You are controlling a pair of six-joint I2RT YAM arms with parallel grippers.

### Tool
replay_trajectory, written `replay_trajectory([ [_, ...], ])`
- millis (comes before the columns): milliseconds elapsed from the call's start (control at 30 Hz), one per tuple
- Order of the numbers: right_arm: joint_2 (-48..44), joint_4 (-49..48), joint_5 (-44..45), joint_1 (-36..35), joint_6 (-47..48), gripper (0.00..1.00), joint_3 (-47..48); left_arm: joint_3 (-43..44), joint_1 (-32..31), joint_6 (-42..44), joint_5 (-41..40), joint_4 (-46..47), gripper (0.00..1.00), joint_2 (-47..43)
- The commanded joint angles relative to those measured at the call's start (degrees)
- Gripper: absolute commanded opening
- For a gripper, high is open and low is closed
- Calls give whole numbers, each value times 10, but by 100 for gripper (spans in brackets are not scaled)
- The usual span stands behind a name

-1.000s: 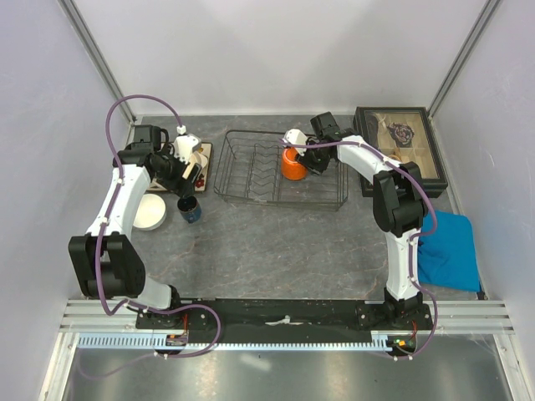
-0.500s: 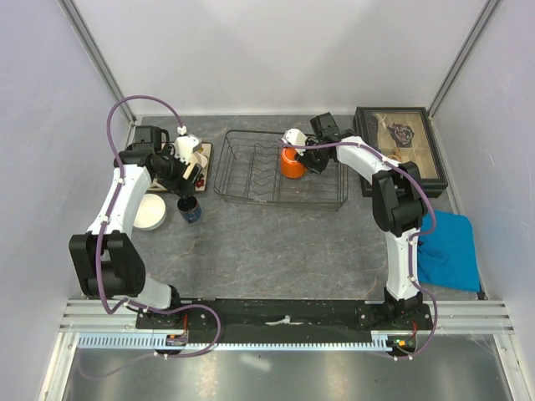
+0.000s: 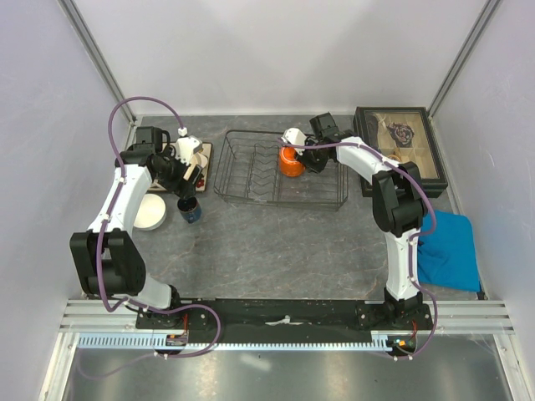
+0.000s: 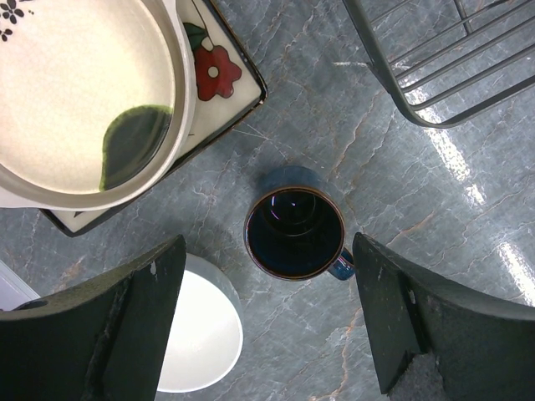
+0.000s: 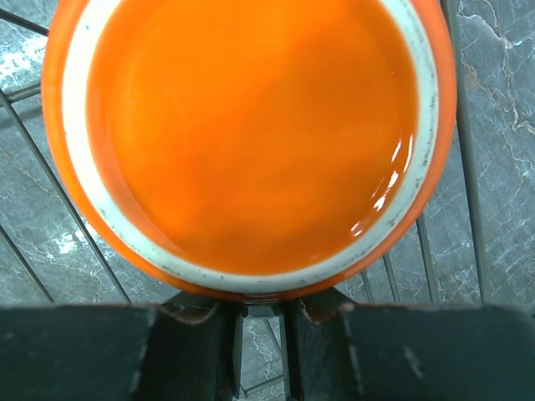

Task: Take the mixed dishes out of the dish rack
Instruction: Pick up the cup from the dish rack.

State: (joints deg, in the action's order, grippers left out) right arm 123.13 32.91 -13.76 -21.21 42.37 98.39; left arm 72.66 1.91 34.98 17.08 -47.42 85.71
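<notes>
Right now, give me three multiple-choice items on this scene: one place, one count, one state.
1. Where is the orange cup? A in the dish rack; B on a shelf; C on the floor.
2. How many dishes are in the rack? A three; B one; C none.
3. The left tool is: A shut on a spoon; B shut, empty; C open above the dark blue mug.
Key: 1 A, rack wires show under it; 2 B, only the cup sits there; 3 C, it gapes wide over the mug.
</notes>
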Motion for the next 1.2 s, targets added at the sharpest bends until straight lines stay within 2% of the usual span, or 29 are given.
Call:
replay_trajectory([
  [0,-21,2,6,-1,-7,0,-19,-2,4,5,14,17,87,-4],
  [433,-110,37,-49,2,-57,0,-7,13,4,-7,43,16,87,-27],
  [667,-155,53,-79,1,-97,0,8,19,4,-39,120,36,87,-58],
  [867,-198,56,-142,1,-159,0,21,-1,2,-116,223,118,87,-95],
  [933,-212,57,-199,2,-183,0,29,-15,-2,-160,257,180,87,-110],
  [1100,-229,45,-360,5,-279,0,45,-60,-12,-244,271,311,87,-137],
  [1167,-235,18,-389,6,-325,0,42,-80,-38,-261,270,342,87,-151],
])
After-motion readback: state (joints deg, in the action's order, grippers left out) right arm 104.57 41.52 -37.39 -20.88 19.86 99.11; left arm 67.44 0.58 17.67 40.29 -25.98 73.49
